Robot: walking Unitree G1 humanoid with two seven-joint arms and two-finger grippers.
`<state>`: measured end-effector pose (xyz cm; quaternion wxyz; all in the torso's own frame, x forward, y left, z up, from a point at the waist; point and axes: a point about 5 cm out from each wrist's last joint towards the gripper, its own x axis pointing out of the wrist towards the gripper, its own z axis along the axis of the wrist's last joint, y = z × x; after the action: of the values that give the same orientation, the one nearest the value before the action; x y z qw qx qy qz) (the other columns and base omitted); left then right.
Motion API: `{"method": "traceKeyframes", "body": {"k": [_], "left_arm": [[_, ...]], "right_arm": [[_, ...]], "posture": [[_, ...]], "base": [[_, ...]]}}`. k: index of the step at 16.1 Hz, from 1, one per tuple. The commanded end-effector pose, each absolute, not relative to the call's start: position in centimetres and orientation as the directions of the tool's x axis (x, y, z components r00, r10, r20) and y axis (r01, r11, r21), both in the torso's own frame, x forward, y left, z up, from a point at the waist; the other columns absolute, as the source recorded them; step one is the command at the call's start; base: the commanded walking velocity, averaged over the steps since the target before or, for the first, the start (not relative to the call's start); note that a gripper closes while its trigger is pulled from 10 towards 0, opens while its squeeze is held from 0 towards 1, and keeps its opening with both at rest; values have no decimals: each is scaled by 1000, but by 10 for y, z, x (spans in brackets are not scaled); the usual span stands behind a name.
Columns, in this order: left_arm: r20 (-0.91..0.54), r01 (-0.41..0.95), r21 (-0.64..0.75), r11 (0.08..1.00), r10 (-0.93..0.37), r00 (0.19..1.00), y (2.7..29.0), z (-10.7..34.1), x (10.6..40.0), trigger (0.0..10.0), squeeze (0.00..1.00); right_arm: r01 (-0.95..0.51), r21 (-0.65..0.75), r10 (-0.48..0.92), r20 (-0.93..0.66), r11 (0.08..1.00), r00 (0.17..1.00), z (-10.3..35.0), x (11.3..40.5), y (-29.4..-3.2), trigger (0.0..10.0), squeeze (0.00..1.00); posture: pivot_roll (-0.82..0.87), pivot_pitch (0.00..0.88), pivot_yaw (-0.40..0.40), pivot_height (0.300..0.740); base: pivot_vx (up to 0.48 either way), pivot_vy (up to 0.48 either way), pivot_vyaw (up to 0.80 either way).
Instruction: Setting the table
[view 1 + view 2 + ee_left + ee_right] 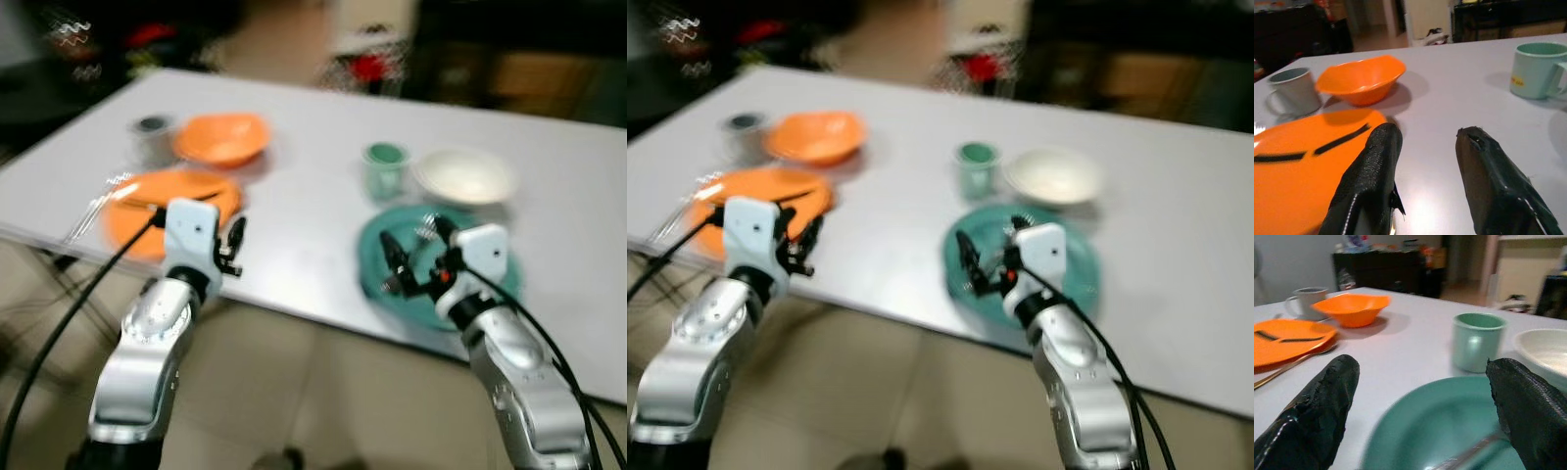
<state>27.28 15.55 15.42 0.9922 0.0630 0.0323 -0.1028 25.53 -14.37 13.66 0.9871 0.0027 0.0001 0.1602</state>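
Observation:
Near the white table's (304, 225) front left edge lies an orange plate (132, 211) with two black sticks (1342, 138) on it. Behind it stand an orange bowl (223, 139) and a grey mug (152, 130). At the right a teal plate (1440, 431) carries a silver utensil (1464, 455), with a green cup (384, 166) and a white bowl (463, 176) behind. My left gripper (233, 245) hangs open at the table's edge, beside the orange plate. My right gripper (413, 235) is open over the teal plate, holding nothing.
Silver cutlery (93, 206) lies left of the orange plate, and a long spoon (1293, 363) lies along its right side. Beige floor (294, 392) shows below the table's front edge. Dark furniture (519, 59) stands beyond the far side. The head views are blurred.

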Motion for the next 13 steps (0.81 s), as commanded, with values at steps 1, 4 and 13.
{"method": "traceKeyframes", "body": {"k": [1,4,13], "left_arm": [[-56,221,128,967,-215,975,155,159,273,10000,0],[-67,228,100,969,-222,973,152,157,273,10000,0],[-87,206,108,973,-197,976,158,154,272,10000,0]], "right_arm": [[-320,3,320,14,947,947,139,254,-141,10000,0],[-297,51,297,8,954,955,139,251,-145,10000,0],[-270,54,270,1,961,963,135,255,-141,10000,0]], "posture": [[43,0,36,740],[39,0,39,740],[43,0,28,740]], "base": [[0,0,800],[0,0,267],[0,218,0]]}}
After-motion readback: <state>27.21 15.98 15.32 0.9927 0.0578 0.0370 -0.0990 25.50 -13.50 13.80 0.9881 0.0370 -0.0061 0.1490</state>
